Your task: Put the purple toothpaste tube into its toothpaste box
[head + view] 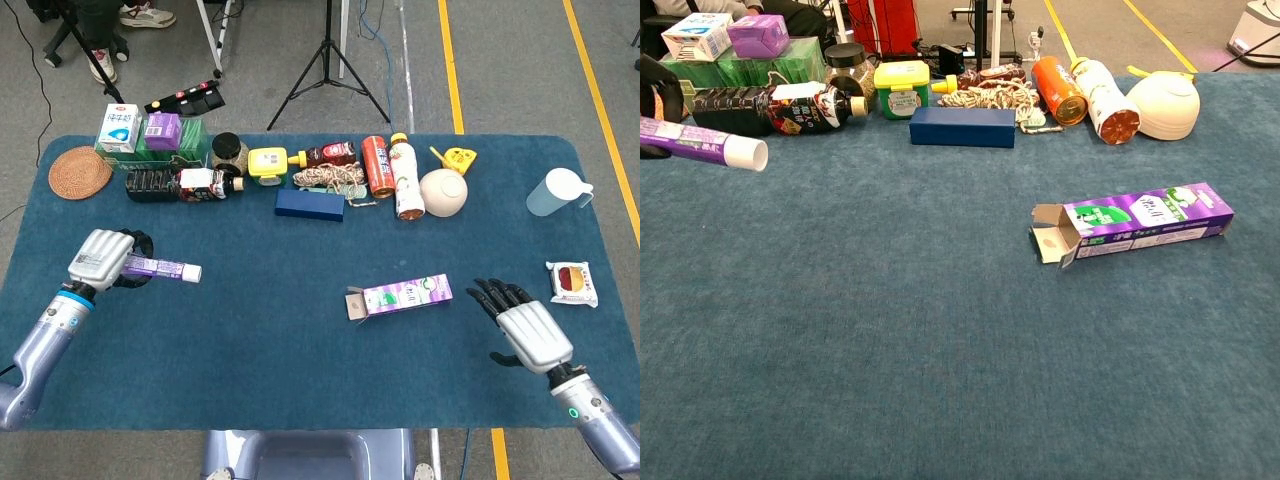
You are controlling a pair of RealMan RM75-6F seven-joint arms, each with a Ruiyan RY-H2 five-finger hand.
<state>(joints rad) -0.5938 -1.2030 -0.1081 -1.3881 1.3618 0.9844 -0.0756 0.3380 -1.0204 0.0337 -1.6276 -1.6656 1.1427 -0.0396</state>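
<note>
Your left robot hand (103, 259) grips one purple toothpaste tube with a white cap (163, 268), held clear of the blue cloth-covered table (300, 380) at its left side, cap pointing right. One purple and white cardboard toothpaste box (400, 295) lies mid-table, well apart from the tube, open flap end facing left; print on it too small to read. Your right robot hand (524, 325) is released, fingers spread, holding nothing, just right of the box. Along the far edge you have one dark blue rectangular box (309, 204), one white bowl (444, 192), one round woven mat (80, 172). Bottle labels unreadable.
</note>
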